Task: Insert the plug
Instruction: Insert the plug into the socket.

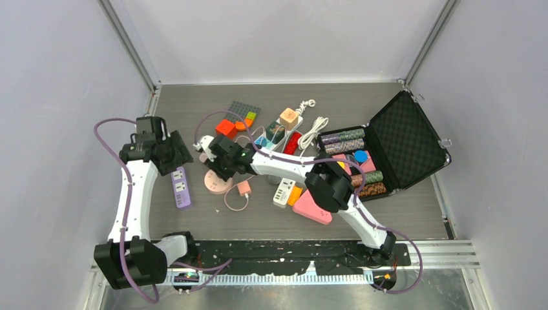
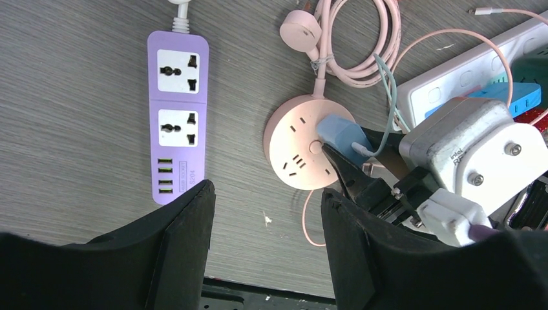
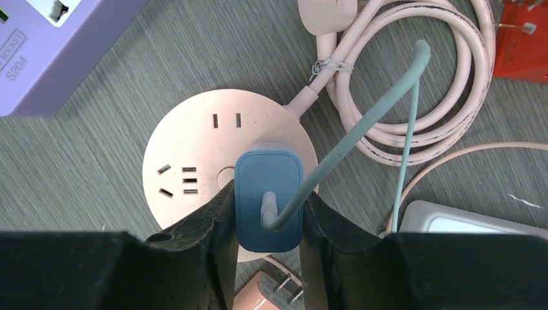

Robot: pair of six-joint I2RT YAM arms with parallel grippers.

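- Right gripper (image 3: pixel 268 205) clamps the blue plug (image 3: pixel 268 171) by its flat sides, at the pink socket (image 3: pixel 194 139).
- Plug seems light, rigid, slippery; cable (image 3: pixel 362 126) springy.
- Left gripper (image 2: pixel 266 194) open, empty.

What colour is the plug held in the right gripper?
Blue plug, teal cable; clearest in the right wrist view.

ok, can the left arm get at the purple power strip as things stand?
Probably yes. The left claw hangs open above and beside the purple power strip; nothing covers it, and the right claw holds the blue plug at the pink socket.
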